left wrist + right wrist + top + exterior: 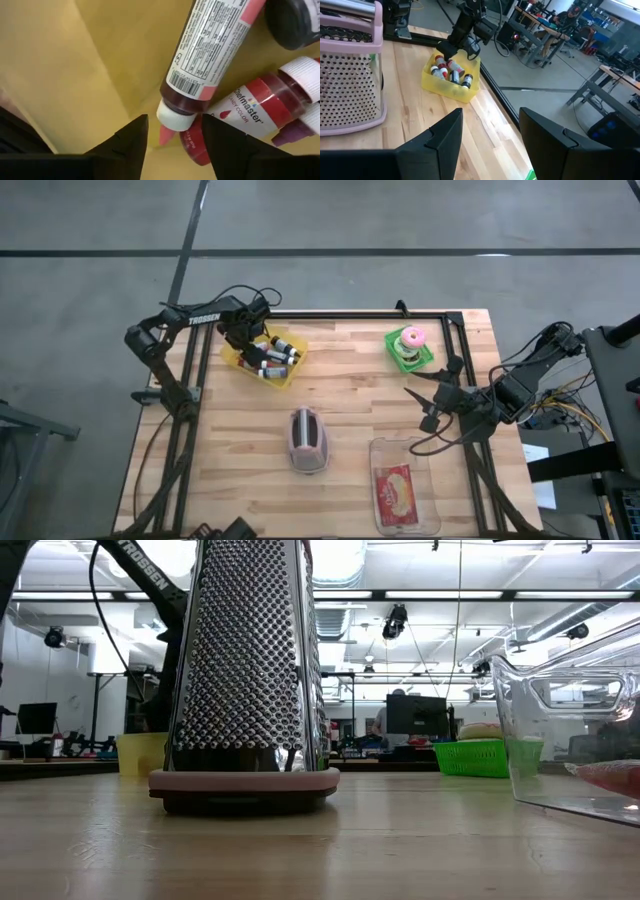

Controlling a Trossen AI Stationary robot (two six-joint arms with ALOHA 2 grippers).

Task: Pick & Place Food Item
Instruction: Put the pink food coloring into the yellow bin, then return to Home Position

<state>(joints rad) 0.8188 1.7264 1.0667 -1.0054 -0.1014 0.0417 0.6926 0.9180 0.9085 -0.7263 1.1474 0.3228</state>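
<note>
Food-colour bottles (272,356) fill our yellow bin (246,361), upper left of the high view, left gripper (241,340) inside. Left wrist view: fingers (131,137) spread, straddling a bottle cap (172,116). Right gripper (428,398), mid-right, gapes empty over the desk (350,380).

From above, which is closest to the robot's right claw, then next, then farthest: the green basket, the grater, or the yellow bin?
From the right gripper:
1. Green basket, at the table's back edge near it.
2. Grater, mid-table.
3. Yellow bin, far across, under the left gripper.
</note>
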